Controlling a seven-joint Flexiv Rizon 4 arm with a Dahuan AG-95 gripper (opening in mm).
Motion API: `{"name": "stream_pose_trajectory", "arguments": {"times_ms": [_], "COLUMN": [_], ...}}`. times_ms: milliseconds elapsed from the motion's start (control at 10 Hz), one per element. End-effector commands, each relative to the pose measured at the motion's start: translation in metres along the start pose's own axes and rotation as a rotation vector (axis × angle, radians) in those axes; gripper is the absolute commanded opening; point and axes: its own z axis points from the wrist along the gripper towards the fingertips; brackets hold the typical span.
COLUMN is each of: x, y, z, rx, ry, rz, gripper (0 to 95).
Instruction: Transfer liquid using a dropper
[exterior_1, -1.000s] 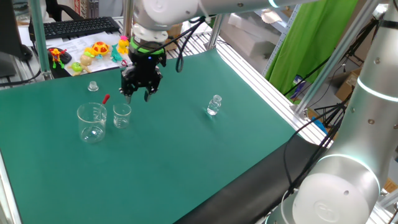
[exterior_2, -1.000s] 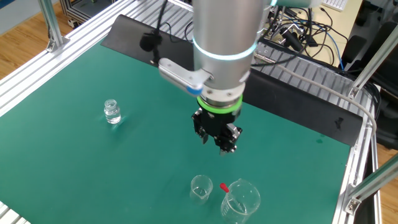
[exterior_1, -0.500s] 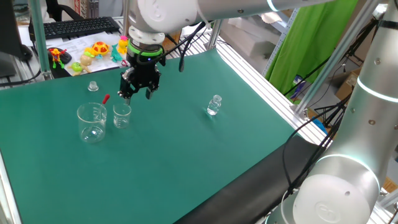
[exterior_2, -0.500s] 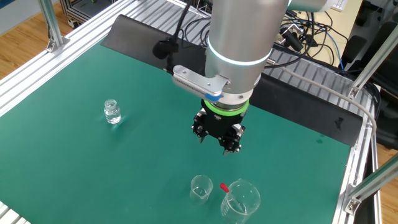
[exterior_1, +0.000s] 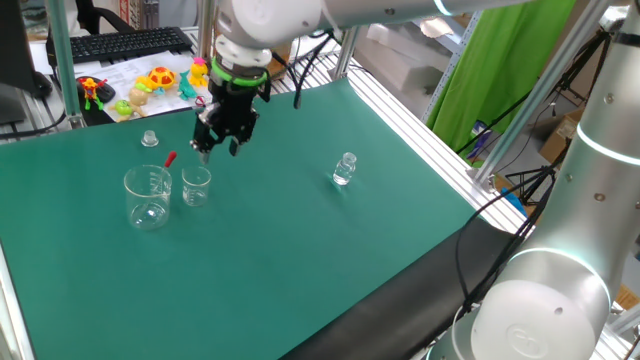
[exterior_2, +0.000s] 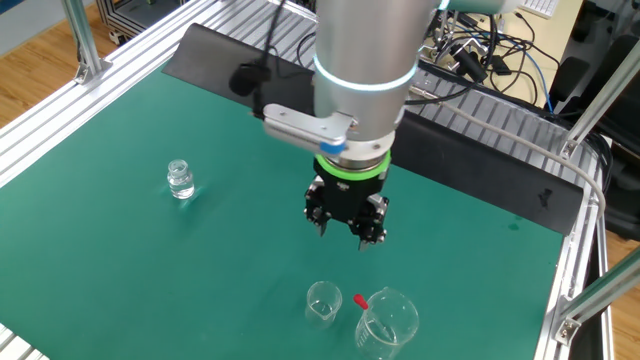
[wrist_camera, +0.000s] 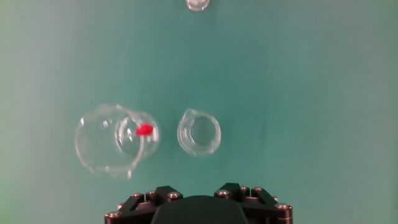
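One dropper (exterior_1: 170, 158) stands below the empty gripper (exterior_1: 222, 148), jaws open.

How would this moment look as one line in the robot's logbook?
pincer: above table, holding nothing | dropper: standing in large beaker | small beaker: beside it | step: grasp not begun

Green table (exterior_1: 300, 250): large beaker (exterior_1: 147, 197), small beaker (exterior_1: 196, 186), bottle (exterior_1: 345, 169), cap (exterior_1: 150, 139).
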Motion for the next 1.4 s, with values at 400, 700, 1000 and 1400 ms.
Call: {"name": "stream_pose_trajectory", "arguments": {"times_ms": [400,700,1000,1400], "x": [-0.026,-0.033,-0.037,-0.043], "y": [0.007,0.012,0.023,0.035], "z": [0.012,0.015,0.016,0.025], "rx": [0.016,0.013,0.003,0.000], "ry": [0.006,0.006,0.004,0.005], "rz": [0.067,0.083,0.104,0.126], "gripper": [57.0,57.0,57.0,57.0]}}
